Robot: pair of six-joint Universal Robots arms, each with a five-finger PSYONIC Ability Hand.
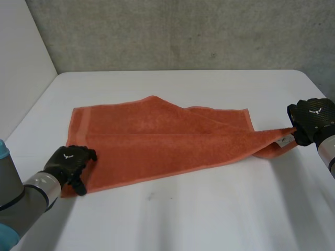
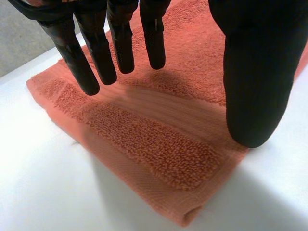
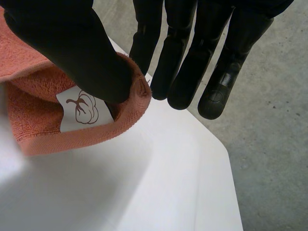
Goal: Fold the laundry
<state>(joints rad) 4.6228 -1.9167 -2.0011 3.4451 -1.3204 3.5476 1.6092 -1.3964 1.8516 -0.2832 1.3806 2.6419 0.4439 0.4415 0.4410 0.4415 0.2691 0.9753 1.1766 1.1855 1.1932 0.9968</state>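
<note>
A white surface (image 1: pixel 183 219) stands against a rough grey wall (image 1: pixel 183 31), with a pale panel closing the side to the towel's left. Grey floor (image 3: pixel 269 144) shows past the surface's edge beyond the towel's right end. An orange towel (image 1: pixel 157 141) lies partly folded across the middle of the surface, its upper layer running aslant.

The left hand (image 1: pixel 70 161) rests on the towel's near left corner. Its fingers (image 2: pixel 120 48) are straight and slightly spread over the terry, and its thumb (image 2: pixel 255 86) stands well apart, tip down at the towel's edge, with nothing pinched between them.

The right hand (image 1: pixel 313 119) is at the towel's right-hand corner and holds it raised off the surface. There the thumb (image 3: pixel 72 48) presses the folded corner against the nearest of the fingers (image 3: pixel 144 48), while the others hang straight and close together beside it. A white label (image 3: pixel 82 109) bearing a small plant emblem sits on the towel just beneath the thumb.
</note>
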